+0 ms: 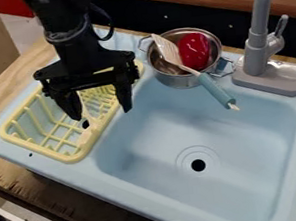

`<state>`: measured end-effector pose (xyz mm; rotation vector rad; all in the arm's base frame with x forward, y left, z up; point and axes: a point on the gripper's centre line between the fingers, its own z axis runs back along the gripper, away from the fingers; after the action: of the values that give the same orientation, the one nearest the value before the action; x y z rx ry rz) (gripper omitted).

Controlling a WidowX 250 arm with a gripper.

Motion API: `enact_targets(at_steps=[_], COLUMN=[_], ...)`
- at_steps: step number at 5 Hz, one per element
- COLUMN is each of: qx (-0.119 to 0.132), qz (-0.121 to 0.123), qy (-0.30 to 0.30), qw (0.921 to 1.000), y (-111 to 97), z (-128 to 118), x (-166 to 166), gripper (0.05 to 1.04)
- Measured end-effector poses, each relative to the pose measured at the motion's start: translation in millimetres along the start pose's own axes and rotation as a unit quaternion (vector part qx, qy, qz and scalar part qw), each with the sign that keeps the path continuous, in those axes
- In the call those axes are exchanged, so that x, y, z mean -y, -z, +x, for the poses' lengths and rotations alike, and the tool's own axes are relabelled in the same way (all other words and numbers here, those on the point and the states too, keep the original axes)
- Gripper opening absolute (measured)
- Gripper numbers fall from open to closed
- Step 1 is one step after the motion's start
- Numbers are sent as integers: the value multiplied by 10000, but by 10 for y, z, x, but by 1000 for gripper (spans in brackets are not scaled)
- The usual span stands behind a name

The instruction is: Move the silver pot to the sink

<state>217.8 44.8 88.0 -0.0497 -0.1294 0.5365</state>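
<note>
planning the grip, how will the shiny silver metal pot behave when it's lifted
The pot looks stiff, its round wall being metal. Lifted by one side wire handle, it would probably tilt. The pale spatula with a teal grip, leaning out over its rim, could slide or drop out.

No writing can be made out, it seems.

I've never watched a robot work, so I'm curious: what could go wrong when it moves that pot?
The spatula leans across the pot's rim, handle jutting over the basin; it might tumble out during lifting. The pot sits near the faucet and could bump it. The open hand, low over the yellow rack, might snag it.
</note>
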Motion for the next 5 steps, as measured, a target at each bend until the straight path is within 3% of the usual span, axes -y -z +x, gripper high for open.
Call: enact_targets(at_steps=[1,2,3,5], qx=[-81,132,309,488], qz=[26,-118,-378,-548], qy=[-105,-920,-1351,-2671], qw=[9999,9956,9896,9609], y=[52,140,79,118], z=[-25,102,196,364], x=[-4,200,375,509], gripper=[999,999,999,999])
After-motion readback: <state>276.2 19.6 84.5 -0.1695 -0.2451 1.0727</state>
